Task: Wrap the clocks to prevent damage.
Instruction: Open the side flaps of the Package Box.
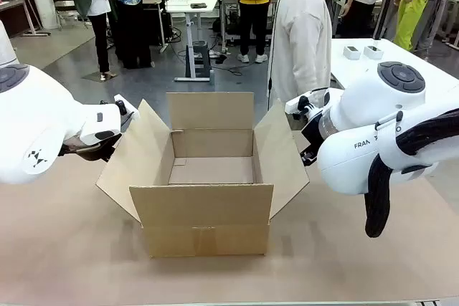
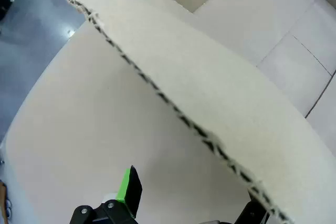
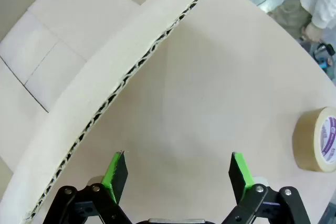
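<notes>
The clocks are out of view. An open brown cardboard box (image 1: 208,213) stands mid-table with its flaps spread and its floor bare. My left gripper (image 1: 122,110) hovers just outside the left flap. In the left wrist view this gripper (image 2: 191,203) is open, and the flap's corrugated edge (image 2: 173,111) crosses above it and partly covers one finger. My right gripper (image 1: 301,105) sits by the right flap. From the right wrist it (image 3: 177,178) is open and holds nothing, with the flap edge (image 3: 94,82) to one side of its green pads.
A brown tape roll (image 3: 317,140) lies on the table (image 1: 72,263) beyond the right gripper. A person in a white top (image 1: 301,34) stands at the far side. A white table (image 1: 401,55) with small boxes is at the back right.
</notes>
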Motion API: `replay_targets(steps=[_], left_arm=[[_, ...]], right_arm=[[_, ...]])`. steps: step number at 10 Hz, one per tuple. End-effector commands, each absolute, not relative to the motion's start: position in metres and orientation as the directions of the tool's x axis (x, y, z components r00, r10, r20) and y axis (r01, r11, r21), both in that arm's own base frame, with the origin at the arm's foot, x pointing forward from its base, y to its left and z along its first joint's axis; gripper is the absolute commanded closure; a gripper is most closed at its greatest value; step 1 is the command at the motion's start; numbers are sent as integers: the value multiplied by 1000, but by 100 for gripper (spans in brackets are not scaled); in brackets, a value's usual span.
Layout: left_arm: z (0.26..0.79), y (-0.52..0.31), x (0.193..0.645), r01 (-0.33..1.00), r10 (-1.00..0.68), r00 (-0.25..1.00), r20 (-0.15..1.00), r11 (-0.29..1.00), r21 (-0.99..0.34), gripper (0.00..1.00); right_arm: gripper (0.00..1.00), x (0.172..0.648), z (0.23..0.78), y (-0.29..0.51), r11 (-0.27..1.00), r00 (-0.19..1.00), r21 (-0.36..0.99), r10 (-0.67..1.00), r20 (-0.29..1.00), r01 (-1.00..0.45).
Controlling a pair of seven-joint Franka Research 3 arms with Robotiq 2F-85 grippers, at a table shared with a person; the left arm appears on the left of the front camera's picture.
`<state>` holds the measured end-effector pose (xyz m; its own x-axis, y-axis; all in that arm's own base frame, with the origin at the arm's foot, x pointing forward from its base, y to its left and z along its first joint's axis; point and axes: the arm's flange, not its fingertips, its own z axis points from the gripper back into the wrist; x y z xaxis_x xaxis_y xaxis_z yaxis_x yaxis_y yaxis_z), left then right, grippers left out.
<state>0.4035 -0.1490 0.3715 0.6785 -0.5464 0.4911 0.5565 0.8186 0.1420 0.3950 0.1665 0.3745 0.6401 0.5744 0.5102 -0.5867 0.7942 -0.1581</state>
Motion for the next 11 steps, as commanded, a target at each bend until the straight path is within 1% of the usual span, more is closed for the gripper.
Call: replay_targets(steps=[1,11], left_arm=[[372,-149,403,557,-546,678,491,819,142,0],[372,-149,403,557,-546,678,491,819,142,0]], right_arm=[[0,395,374,167,794,640,-158,574,510,-587],[0,395,374,167,794,640,-158,574,510,-587]])
